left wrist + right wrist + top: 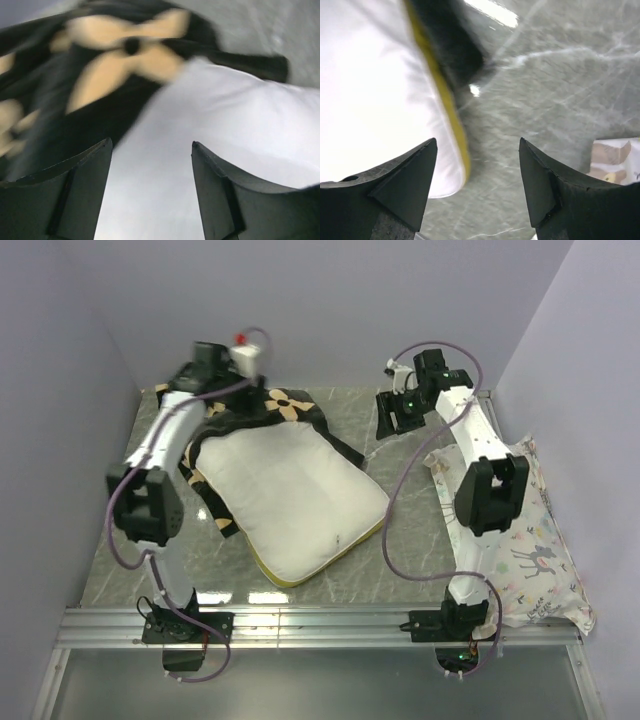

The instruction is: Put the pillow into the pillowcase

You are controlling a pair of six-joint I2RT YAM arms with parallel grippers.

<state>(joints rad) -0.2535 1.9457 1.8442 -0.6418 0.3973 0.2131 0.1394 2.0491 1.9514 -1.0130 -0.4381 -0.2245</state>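
The white pillow (295,495) with a yellow band along its edge lies in the middle of the table, on top of the black pillowcase (285,405). The pillowcase's tan flower print shows at the pillow's far end and along its left side. My left gripper (232,390) hovers open and empty over the far left corner. In the left wrist view the left gripper (151,142) is above the pillow (240,130), beside the pillowcase edge (100,90). My right gripper (395,415) is open and empty. In the right wrist view it (477,141) is above bare table, beside the pillow's yellow band (440,95).
A deer-print pillow (535,560) lies along the right edge of the marble table (410,530), under the right arm; its corner shows in the right wrist view (615,160). A metal rail (320,625) runs along the near edge. Walls close in the back and both sides.
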